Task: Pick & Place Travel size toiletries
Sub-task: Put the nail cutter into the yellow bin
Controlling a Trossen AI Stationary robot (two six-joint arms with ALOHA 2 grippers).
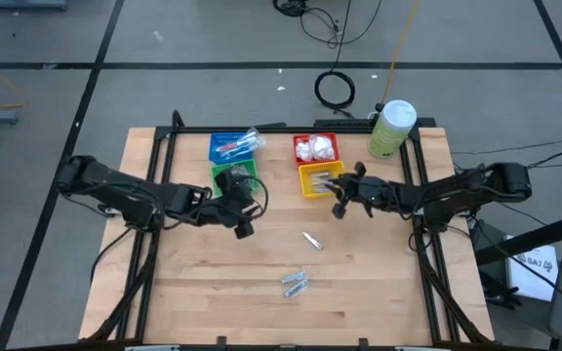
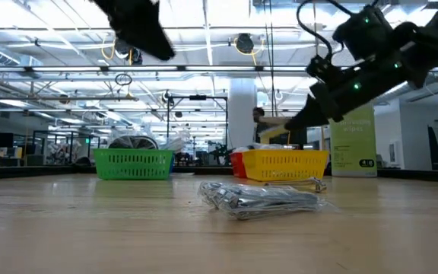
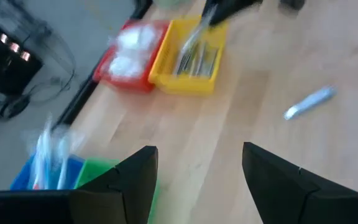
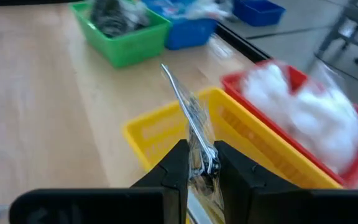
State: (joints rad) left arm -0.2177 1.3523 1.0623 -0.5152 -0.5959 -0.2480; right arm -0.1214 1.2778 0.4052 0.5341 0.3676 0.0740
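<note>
My right gripper [image 4: 199, 152] is shut on a thin silver nail clipper in clear wrap [image 4: 188, 109], just above the yellow basket [image 1: 320, 178], which holds more silver nail clippers. My left gripper [image 3: 197, 152] stands open with nothing between its fingers, above the table beside the green basket [image 1: 232, 178]. One silver nail clipper lies flat on the table's middle. A small heap of wrapped silver nail clippers lies nearer the front edge. The red basket [image 1: 317, 148] holds white puffy packets, and the blue basket [image 1: 234, 146] holds wrapped toothbrushes. My right gripper pinches the wrapped silver nail clipper between its two fingers at one end [image 4: 197, 149]. The nail clipper's long free part sticks out ahead of the fingers, slanting down, clear of the table and above the yellow basket's near rim [image 4: 160, 124].
A tall pale-green canister with a white lid [image 1: 391, 129] stands at the table's far right corner. The baskets stand side by side along the far edge. Bare wood lies between the arms and toward the near edge, around the loose nail clippers.
</note>
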